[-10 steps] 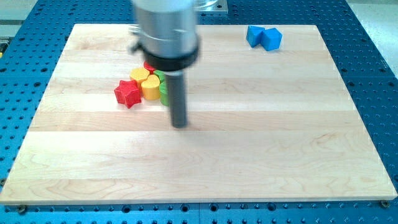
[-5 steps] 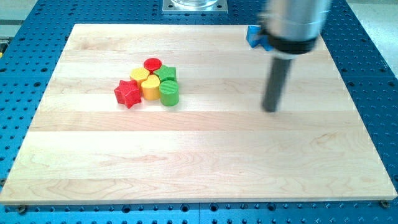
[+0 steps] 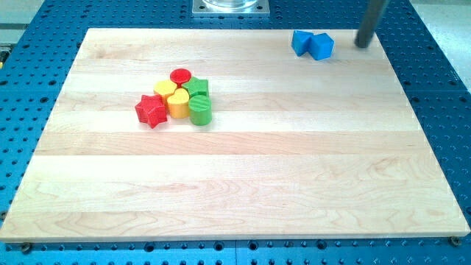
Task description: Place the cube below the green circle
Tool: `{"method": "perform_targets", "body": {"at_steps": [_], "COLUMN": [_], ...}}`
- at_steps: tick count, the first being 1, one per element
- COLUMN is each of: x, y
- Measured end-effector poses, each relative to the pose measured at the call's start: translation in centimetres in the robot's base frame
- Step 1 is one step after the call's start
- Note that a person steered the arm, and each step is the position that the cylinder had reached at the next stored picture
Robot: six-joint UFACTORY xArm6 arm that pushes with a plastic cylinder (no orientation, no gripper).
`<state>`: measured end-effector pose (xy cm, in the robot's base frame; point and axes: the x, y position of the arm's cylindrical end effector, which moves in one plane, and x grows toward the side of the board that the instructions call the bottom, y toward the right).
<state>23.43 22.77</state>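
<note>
Two blue blocks touch each other near the view's top right: a blue cube (image 3: 321, 46) and a second blue block (image 3: 300, 41) on its left, whose shape I cannot make out. My tip (image 3: 363, 44) is just to the right of the cube, a small gap apart. The green circle (image 3: 200, 110) sits at the lower right of a tight cluster left of the board's centre, far from the cube.
The cluster also holds a red star (image 3: 151, 110), a yellow heart (image 3: 177, 104), a second yellow block (image 3: 165, 89), a red circle (image 3: 180, 76) and a green block (image 3: 196, 87). The wooden board (image 3: 243, 184) lies on a blue perforated table.
My tip has swept from beside the green circle across to the view's right and then up to the top right, beside the blue cube. No block has moved.
</note>
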Motion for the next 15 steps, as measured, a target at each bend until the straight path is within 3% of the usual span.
{"method": "perform_targets", "body": {"at_steps": [1, 2, 3, 4, 5, 6, 7, 8, 9, 10, 12, 13, 14, 15], "x": [1.1, 6.4, 13.3, 16.8, 14.5, 16.9, 22.5, 23.7, 28.2, 29.4, 25.5, 25.5, 28.1, 31.1], "y": [-7.9, -14.6, -16.4, -14.7, -11.2, -6.1, -8.1, -2.4, 2.5, -3.2, -1.2, -11.9, -9.9, -14.1]}}
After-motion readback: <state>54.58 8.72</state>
